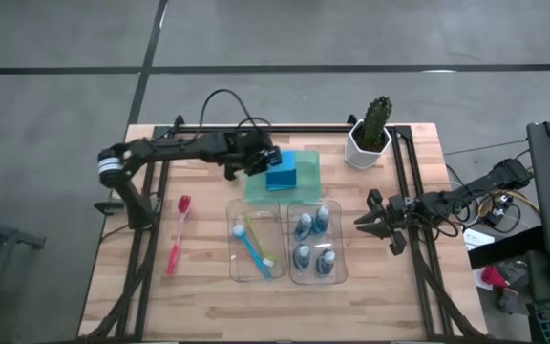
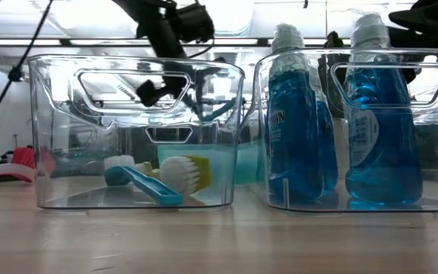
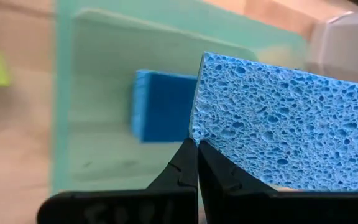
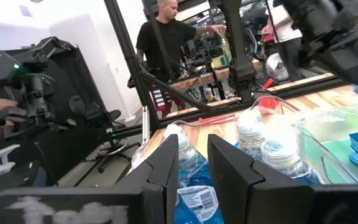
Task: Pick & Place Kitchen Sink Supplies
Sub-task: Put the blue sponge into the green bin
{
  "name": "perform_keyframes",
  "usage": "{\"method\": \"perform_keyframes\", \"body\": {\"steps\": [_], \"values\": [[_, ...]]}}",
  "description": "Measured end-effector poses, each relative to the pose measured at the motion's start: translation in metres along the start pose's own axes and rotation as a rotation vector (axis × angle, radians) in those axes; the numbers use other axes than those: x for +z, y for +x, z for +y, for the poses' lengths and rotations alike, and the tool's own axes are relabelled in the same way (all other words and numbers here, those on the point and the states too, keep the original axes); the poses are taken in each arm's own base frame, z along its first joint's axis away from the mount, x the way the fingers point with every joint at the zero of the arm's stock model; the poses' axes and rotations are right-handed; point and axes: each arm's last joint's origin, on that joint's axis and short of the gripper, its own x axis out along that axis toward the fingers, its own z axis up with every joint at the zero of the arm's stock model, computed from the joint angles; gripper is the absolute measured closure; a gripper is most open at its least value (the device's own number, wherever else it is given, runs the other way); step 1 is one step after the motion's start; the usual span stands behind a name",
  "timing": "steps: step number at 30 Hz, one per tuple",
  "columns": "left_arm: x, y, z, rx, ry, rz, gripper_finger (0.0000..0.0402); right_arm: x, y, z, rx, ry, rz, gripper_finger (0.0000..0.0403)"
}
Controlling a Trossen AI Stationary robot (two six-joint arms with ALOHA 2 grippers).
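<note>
Blue sponge [image 3: 291, 137] hung pinched at one corner in my left gripper [image 3: 196, 152], over the green tray [image 1: 306, 170].
I kept my right gripper [image 1: 370, 223] parted, empty, beside the bottle bin [image 1: 340, 272], likely clear of the drop.

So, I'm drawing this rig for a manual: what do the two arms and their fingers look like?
Both arms are dark, slim and jointed. The left arm carries a white band near its base and black cables looping above it. The right arm trails coloured wires at its base. The left gripper and right gripper each have two matte black, tapering fingers.
</note>
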Motion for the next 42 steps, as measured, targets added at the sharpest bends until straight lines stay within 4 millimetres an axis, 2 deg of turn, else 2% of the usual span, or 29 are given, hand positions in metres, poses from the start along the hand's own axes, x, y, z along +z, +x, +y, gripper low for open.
{"method": "perform_keyframes", "body": {"steps": [3, 9, 13, 22, 34, 42], "values": [[0.003, 0.007, -0.013, 0.000, 0.028, -0.001, 0.0401, 0.000, 0.000, 0.000, 0.000, 0.000, 0.000, 0.0316], [0.005, 0.031, -0.017, 0.129, 0.048, 0.079, 0.0401, 0.000, 0.000, 0.000, 0.000, 0.000, 0.000, 0.0315], [0.005, 0.042, -0.022, 0.136, 0.048, 0.107, 0.0401, 0.000, 0.000, 0.000, 0.000, 0.000, 0.000, 0.0323], [0.009, 0.039, -0.012, 0.227, 0.050, 0.088, 0.0401, 0.000, 0.000, 0.000, 0.000, 0.000, 0.000, 0.0334], [0.010, 0.041, -0.013, 0.219, 0.054, 0.080, 0.0401, 0.000, 0.000, 0.000, 0.000, 0.000, -0.001, 0.0316], [0.010, 0.041, -0.014, 0.206, 0.052, 0.076, 0.0399, 0.000, 0.000, 0.000, 0.000, 0.000, -0.001, 0.0327]]}}
